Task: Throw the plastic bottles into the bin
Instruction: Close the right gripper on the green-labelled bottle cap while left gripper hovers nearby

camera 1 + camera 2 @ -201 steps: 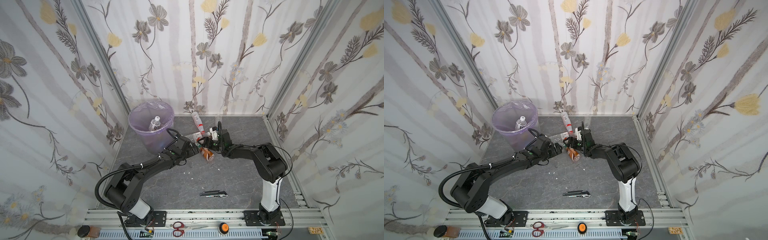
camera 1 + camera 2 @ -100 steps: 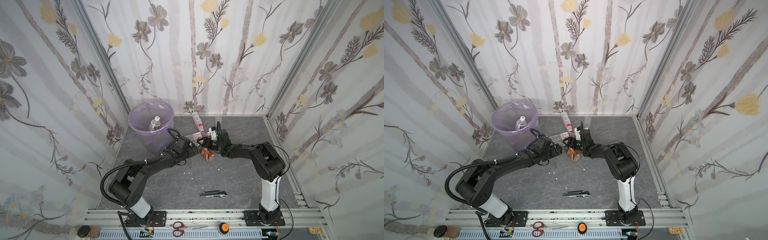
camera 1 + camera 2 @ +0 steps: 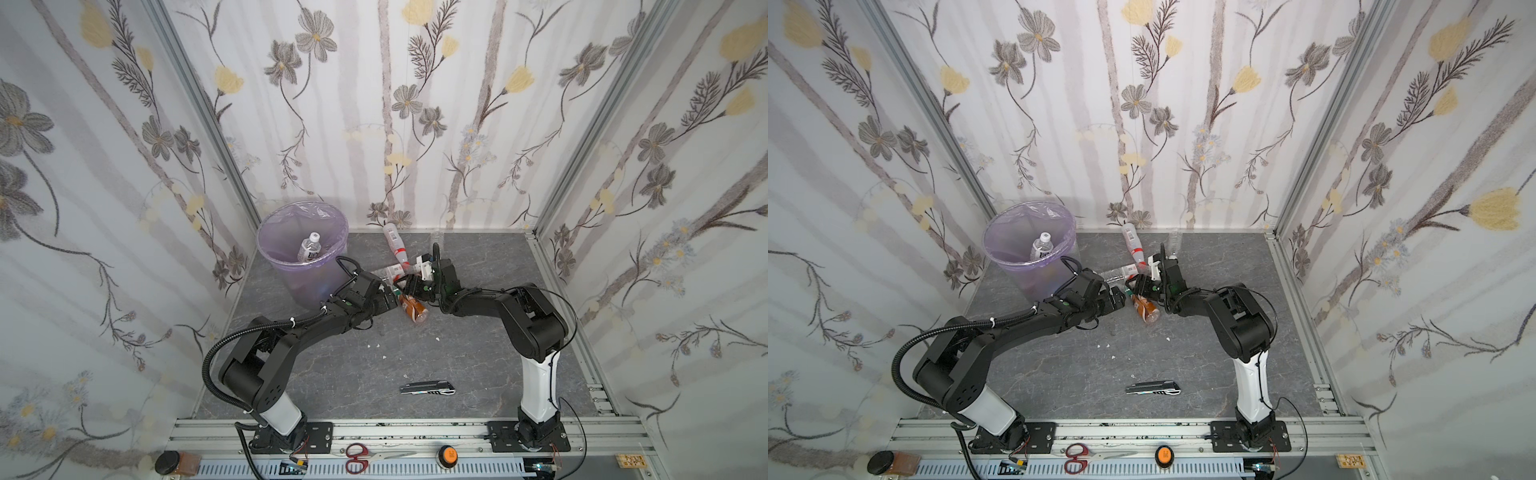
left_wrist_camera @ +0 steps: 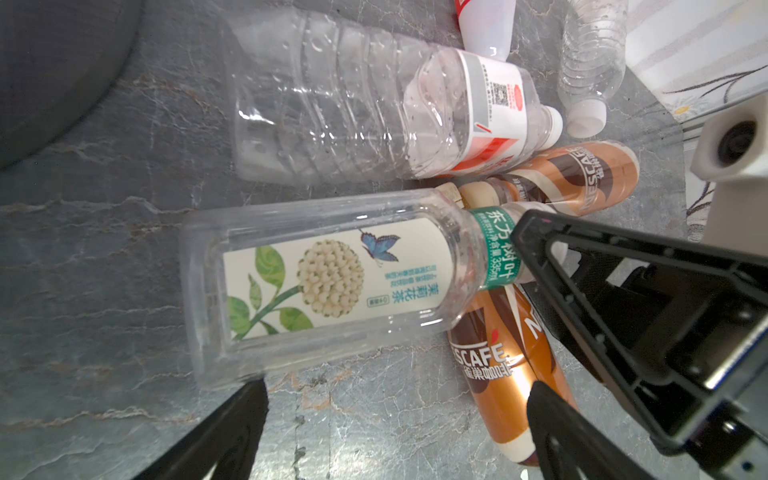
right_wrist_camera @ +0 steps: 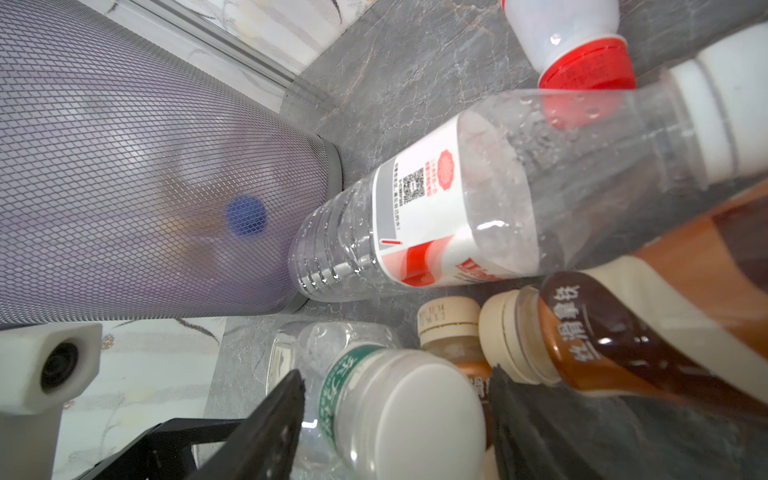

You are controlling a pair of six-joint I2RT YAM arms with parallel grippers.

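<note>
Tea bottle [image 4: 332, 286] is found lying flat, cap end pointed at the right gripper [image 5: 397, 382] and base toward the left gripper [image 4: 399, 388], which is spread wide with nothing in it. The cap [image 5: 428, 411] is straddled by the right jaws, but whether it's actually pinched can't be told. The right arm is reckoned nearer. The bin [image 3: 303, 282] is seen at roughly 10 o'clock from the grippers in a top view. That cap fit is shown by both wrist views. In both top views the bottle is mostly hidden.

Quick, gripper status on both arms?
Left gripper: open, empty.
Right gripper: jaws straddle the cap of the tea bottle; grip cannot be told.
</note>
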